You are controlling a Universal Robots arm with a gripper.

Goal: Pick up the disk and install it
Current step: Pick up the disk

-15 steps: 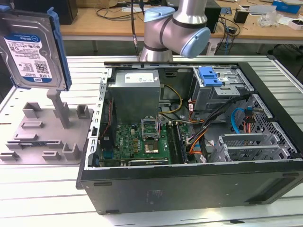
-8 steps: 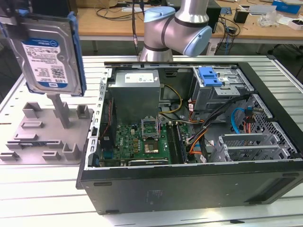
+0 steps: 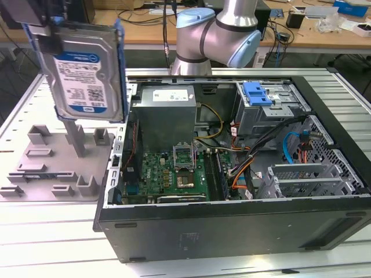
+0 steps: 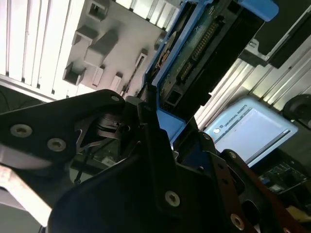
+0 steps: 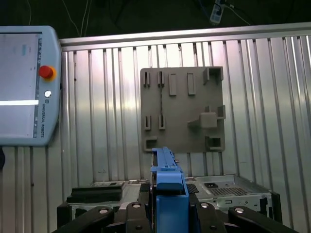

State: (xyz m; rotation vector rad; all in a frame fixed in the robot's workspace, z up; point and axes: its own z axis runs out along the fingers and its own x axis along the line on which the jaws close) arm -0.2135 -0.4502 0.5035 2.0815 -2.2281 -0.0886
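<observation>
Above the grey holder plate (image 3: pixel 35 168), at the exterior view's left, you see the disk (image 3: pixel 87 69) held upright in the air, outside the open computer case (image 3: pixel 232 231). The pick looks done and the install does not: the drive cage (image 3: pixel 272 110) with its blue latch stands well apart. The second wrist view adds what that one hides: the disk's circuit-board underside and connector, its blue frame clamped between the black fingers (image 4: pixel 146 126). In the first wrist view the gripper (image 5: pixel 170 211) pinches the frame edge-on, with the plate lying on the ribbed bench (image 5: pixel 97 121) beyond.
</observation>
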